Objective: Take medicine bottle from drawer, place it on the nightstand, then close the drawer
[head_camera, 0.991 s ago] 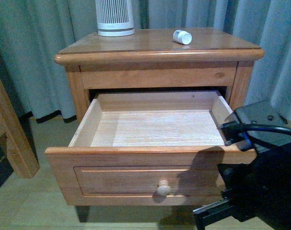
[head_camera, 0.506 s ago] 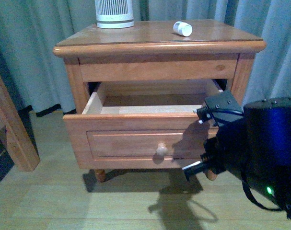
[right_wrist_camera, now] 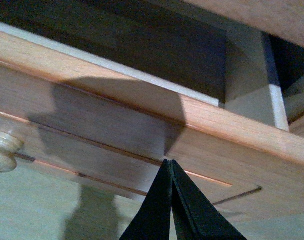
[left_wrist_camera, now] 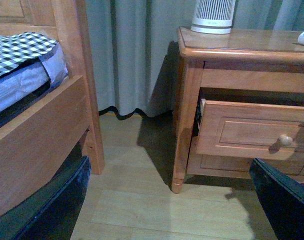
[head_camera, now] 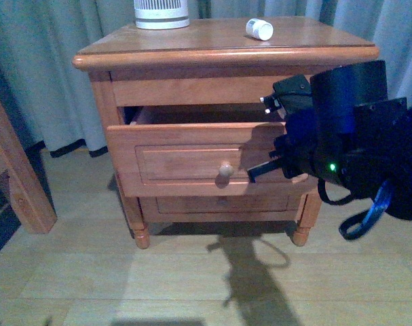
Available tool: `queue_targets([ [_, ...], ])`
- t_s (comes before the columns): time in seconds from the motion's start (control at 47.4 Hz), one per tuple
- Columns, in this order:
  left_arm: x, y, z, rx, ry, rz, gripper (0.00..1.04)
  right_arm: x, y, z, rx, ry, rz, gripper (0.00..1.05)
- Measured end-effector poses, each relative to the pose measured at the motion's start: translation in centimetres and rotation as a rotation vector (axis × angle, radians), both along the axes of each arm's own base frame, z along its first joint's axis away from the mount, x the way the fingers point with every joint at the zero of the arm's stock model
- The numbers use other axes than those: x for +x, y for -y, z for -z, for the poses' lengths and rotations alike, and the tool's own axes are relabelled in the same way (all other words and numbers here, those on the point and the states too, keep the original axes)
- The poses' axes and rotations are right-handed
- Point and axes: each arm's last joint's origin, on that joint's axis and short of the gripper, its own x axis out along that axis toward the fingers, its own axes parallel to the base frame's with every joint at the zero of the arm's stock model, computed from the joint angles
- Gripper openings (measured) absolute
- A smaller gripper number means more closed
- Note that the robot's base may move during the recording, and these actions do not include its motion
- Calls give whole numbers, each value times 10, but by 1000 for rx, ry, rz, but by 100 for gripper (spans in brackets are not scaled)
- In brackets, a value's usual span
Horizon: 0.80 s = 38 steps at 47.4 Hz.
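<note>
While the nightstand (head_camera: pixel 226 51) stands in front of the grey curtain (head_camera: pixel 43 75), its top drawer (head_camera: pixel 192 159) is out only a little way, with a dark gap above its front. The lower drawer (head_camera: pixel 222 204) under it is closed. In the left wrist view a wooden bed frame (left_wrist_camera: pixel 46 125) stands well apart from the nightstand, with a checked cloth (left_wrist_camera: pixel 19 45) on it.

The right arm (head_camera: pixel 358 142) is big and dark and sits in front of the drawer's right half. Its right end effector (right_wrist_camera: pixel 170 167) has its two black fingers pressed together to a point, holding nothing, and the tip touches the drawer front, off to the side of the round knob (head_camera: pixel 225 170).

The left end effector (left_wrist_camera: pixel 167 200) shows only as two dark fingers at the low corners of its own view. They are wide apart and hold nothing, and they are well above the floor (head_camera: pixel 192 278).

A white ribbed device (head_camera: pixel 161 13) stands at the back of the nightstand top. The medicine bottle (head_camera: pixel 258 29) is small and white. It lies on its side on the nightstand top, toward the right and well apart from the ribbed device.
</note>
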Motion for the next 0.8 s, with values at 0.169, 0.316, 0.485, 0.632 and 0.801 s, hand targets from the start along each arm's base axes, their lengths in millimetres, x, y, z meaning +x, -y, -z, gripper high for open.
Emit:
queue_targets([
  [0.169, 0, 0, 0, 0, 0, 0, 98, 22, 4, -4, -7, 10, 19, 3],
  [0.316, 0, 0, 0, 0, 0, 0, 98, 41, 7, -4, -25, 13, 25, 3],
  [0.485, 0, 0, 0, 0, 0, 0, 98, 55, 8, -3, -44, 27, 19, 3],
  [0.632, 0, 0, 0, 0, 0, 0, 98, 60, 7, 1, -71, 48, -16, 3],
  [0.801, 0, 0, 0, 0, 0, 0, 98, 62, 4, 9, -131, 97, -109, 3],
])
